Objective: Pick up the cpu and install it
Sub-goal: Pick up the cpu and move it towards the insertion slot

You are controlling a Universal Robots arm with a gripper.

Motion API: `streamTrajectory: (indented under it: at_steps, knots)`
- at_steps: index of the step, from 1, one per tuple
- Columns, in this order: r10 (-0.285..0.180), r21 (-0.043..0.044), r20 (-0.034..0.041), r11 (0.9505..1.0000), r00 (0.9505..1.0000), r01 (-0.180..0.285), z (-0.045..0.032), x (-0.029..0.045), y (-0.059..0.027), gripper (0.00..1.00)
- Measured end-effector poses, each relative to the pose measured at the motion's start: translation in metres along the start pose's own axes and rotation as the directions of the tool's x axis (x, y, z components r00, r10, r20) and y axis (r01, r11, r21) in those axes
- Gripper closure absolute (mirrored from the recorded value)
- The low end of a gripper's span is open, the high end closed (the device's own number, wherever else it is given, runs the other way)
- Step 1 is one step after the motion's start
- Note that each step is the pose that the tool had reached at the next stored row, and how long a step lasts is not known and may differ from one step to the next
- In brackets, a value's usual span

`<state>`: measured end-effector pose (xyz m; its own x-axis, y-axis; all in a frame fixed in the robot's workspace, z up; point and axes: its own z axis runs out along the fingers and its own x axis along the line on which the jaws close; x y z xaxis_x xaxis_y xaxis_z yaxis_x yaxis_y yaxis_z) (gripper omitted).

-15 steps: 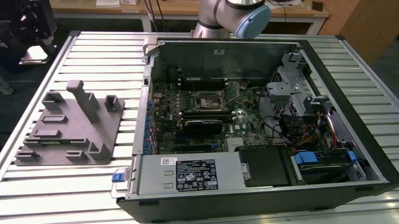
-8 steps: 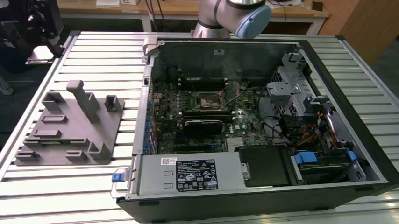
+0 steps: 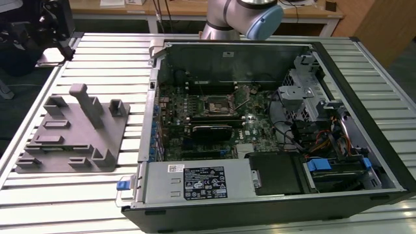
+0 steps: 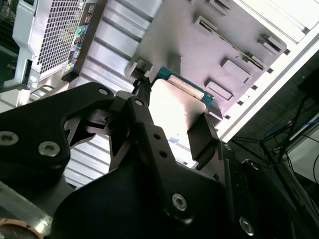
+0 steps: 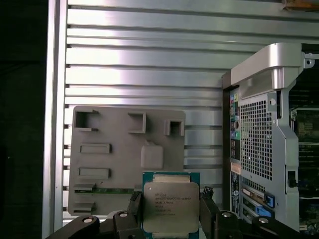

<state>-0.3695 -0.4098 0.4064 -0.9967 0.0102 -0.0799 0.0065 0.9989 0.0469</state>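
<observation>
Exterior view: open computer case (image 3: pixel 273 122), socket (image 3: pixel 217 105) mid-board. The grey fixture (image 3: pixel 71 131) is at the case's 9 o'clock, the arm (image 3: pixel 240 17) at its 12.

Second wrist view: gripper (image 4: pixel 174 102) pinching the cpu (image 4: pixel 172 107) by opposite edges.

First wrist view: cpu (image 5: pixel 171 204) metal top up between fingers (image 5: pixel 207 209), grey fixture (image 5: pixel 124 149) behind it.

Judged a carry stage: hold the chip level, edges only, steady squeeze, no tilt.
</observation>
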Motion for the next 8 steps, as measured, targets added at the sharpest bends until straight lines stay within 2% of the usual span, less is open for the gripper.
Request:
streamTrajectory:
  at_steps: [8]
  knots:
    - [0.0, -0.0001, 0.0001, 1.0, 1.0, 0.0, 0.0011, -0.013, 0.0002, 0.46]
